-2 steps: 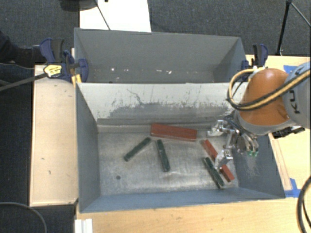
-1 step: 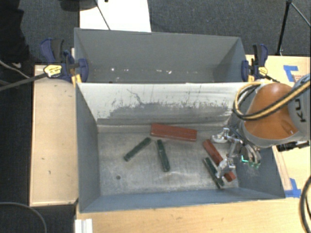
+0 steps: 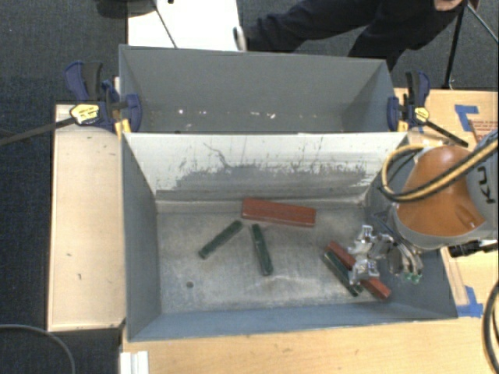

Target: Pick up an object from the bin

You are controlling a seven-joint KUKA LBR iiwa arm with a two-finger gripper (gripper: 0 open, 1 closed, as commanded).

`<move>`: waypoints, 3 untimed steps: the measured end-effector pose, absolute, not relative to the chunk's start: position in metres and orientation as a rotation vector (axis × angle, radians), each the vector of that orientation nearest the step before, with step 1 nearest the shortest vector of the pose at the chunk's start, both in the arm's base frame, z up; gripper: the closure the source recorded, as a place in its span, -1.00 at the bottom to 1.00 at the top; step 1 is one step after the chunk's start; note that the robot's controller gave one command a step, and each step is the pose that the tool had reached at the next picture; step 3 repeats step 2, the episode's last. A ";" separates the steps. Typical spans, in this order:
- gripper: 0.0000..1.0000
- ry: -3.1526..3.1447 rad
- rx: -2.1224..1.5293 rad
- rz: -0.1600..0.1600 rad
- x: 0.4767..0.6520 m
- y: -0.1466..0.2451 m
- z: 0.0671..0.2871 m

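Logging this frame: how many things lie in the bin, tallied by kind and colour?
red-brown block: 1
dark green sticks: 3, the third by the hand
red stick, also by the hand: 1
Total: 5

Red-brown block, left green stick, right green stick
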State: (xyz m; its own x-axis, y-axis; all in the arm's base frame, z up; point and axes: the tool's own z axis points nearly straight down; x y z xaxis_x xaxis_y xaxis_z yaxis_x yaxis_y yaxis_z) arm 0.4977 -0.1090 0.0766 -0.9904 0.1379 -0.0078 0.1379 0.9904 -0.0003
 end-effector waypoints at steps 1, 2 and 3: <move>1.00 3.126 0.215 -0.002 0.498 -0.109 0.077; 1.00 3.127 0.198 -0.001 0.515 -0.100 0.245; 1.00 3.127 0.198 -0.001 0.515 -0.100 0.245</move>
